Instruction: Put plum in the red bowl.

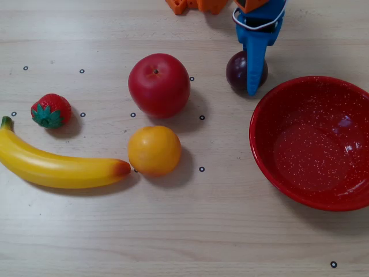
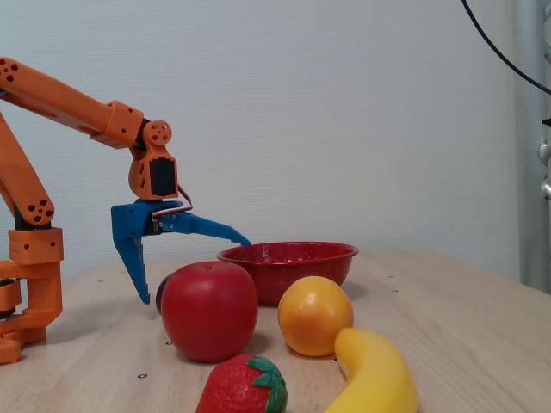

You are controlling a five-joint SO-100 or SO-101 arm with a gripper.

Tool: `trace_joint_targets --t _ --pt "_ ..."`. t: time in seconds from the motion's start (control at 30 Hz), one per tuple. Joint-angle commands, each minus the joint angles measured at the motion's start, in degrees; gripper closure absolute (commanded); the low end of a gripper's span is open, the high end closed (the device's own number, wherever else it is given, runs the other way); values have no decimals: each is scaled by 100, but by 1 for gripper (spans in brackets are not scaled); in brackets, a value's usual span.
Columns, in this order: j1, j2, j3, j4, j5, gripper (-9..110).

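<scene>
Pale wooden table [image 1: 190, 231] is carrying everything. Going left to right in the overhead view, a strawberry [image 1: 51, 110] and a banana [image 1: 55, 166] are lying far left, then an apple [image 1: 159, 85] above an orange [image 1: 154, 150]. The plum [image 1: 237, 70] is sitting just beside the red bowl [image 1: 271, 161], outside it. The blue gripper [image 2: 195, 271] is hanging spread wide over the plum, gripping nothing.
</scene>
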Motion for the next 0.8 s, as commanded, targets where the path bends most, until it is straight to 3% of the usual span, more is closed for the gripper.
trace_joint_targets --t 0.0,0.77 --pt "-18 35 -404 -246 149 32" --pt "-545 -835 -431 -949 545 32"
